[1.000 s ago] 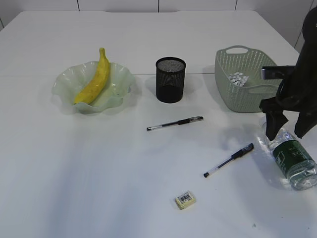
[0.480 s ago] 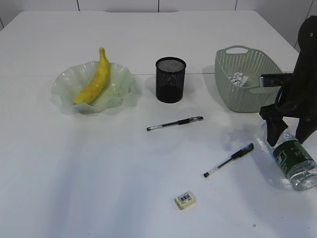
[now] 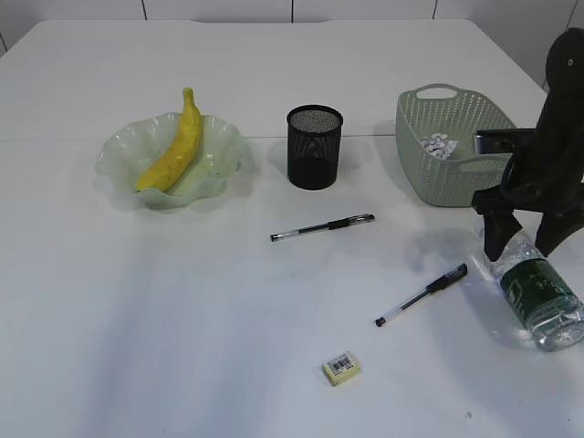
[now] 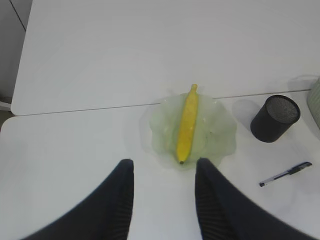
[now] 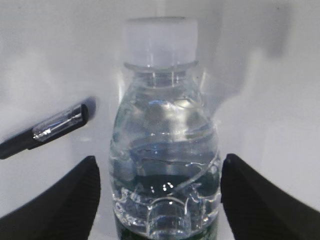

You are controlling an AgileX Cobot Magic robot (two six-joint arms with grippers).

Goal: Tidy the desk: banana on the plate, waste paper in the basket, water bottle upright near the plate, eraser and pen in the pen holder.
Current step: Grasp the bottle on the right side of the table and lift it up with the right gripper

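- Right tool [image 3: 522,245] open wide, straddling lying water bottle [image 3: 540,290] near its neck, gripping nothing; round bottle could roll or squirt out on closing.
- Left tool [image 4: 164,167] part open, empty.
- Near pen [image 3: 422,295] could get knocked.

White tabletop [image 3: 182,347], smooth and evenly lit, with soft grey shadows. A thin seam [image 3: 55,140] running across, a second white slab behind. Beyond the far edge, pale wall panels [image 3: 219,9] split by dark vertical joints. Grey floor [image 4: 10,60] at left.
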